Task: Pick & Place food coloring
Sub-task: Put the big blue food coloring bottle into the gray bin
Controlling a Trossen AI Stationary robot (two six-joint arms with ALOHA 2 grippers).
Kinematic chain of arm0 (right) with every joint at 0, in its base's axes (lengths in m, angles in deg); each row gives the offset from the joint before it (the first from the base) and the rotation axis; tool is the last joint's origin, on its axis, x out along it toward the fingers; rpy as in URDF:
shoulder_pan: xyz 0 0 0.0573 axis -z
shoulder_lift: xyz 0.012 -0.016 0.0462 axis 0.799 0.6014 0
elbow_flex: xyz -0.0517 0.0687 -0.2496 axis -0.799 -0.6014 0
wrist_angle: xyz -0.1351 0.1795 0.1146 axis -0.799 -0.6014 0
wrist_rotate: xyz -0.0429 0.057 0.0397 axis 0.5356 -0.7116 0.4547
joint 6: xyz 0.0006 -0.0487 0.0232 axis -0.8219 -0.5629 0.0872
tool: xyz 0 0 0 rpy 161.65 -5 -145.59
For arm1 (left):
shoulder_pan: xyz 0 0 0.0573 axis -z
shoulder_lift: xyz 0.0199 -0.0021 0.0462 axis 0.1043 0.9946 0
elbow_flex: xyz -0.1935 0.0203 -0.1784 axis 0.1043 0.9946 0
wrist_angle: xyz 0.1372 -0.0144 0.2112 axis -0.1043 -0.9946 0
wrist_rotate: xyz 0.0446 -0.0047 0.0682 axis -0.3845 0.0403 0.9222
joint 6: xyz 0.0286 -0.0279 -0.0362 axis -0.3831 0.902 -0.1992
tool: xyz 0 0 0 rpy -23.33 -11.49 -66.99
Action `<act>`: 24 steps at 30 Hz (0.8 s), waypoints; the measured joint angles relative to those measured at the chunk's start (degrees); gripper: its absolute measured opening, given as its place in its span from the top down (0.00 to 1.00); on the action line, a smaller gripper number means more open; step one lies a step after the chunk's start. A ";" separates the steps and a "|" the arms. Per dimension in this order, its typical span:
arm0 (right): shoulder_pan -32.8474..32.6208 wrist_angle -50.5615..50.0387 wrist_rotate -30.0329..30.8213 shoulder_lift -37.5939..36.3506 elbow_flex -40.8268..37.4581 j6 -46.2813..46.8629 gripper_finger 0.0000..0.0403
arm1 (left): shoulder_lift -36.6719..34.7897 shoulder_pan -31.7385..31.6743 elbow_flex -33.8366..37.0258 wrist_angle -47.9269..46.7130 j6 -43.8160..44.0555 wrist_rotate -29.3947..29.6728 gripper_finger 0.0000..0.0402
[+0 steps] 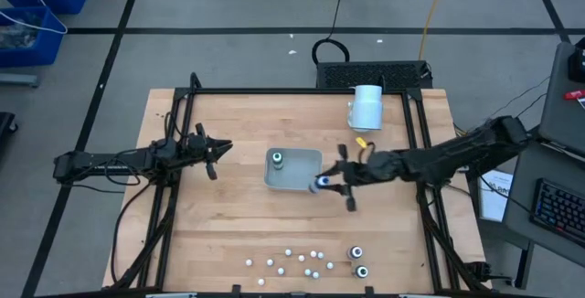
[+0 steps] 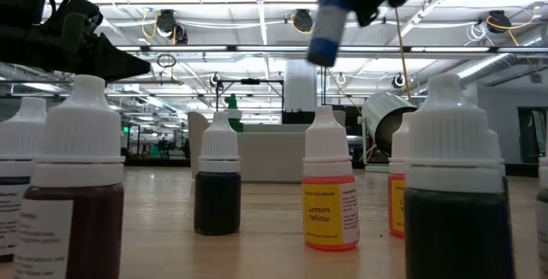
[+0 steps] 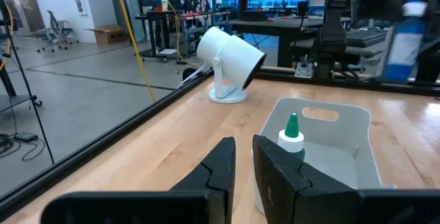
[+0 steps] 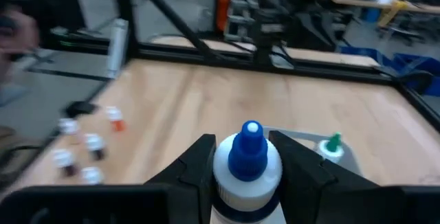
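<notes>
My right gripper [image 1: 324,185] is shut on a blue-topped food coloring bottle [image 1: 319,184], held above the near right corner of the pale grey tray [image 1: 297,177]. A green-topped bottle [image 1: 277,159] stands upright on its base inside the tray's left end. More food coloring, several small white-topped pieces [image 1: 292,261] and two dark bottles [image 1: 358,262], stands near the table's front edge. These bottles fill the foreground of the low view [image 2: 330,193]. My left gripper [image 1: 228,148] waits left of the tray, its fingers [image 3: 227,162] a narrow slit apart with nothing between them. My right gripper pinches the bottle between its two fingers, one on each side of the white shoulder [image 4: 223,172] just below the blue cap [image 4: 250,148]. The fingers come nearly level from the table's right. The bottle stands roughly upright, cap up, lifted clear above the tray [image 4: 347,157].
A large white cylinder [image 1: 367,106] stands at the back right, beyond the tray. A black frame rail [image 1: 292,91] runs round the table. Bare wood lies between the tray and the front row of bottles.
</notes>
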 joint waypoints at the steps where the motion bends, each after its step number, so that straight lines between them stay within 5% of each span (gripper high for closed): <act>1: 0.93 -0.01 0.04 1.94 1.26 -0.31 0.73 | 0.00 -0.01 0.00 -0.02 0.00 0.00 0.86; 13: 5.51 -0.87 0.10 21.99 18.41 -2.33 0.73 | -0.02 0.01 0.00 -0.17 0.00 -0.02 0.86; 24: 7.40 5.78 0.50 32.34 22.13 -2.16 0.73 | -0.02 0.00 0.00 -0.52 -0.01 -0.07 0.86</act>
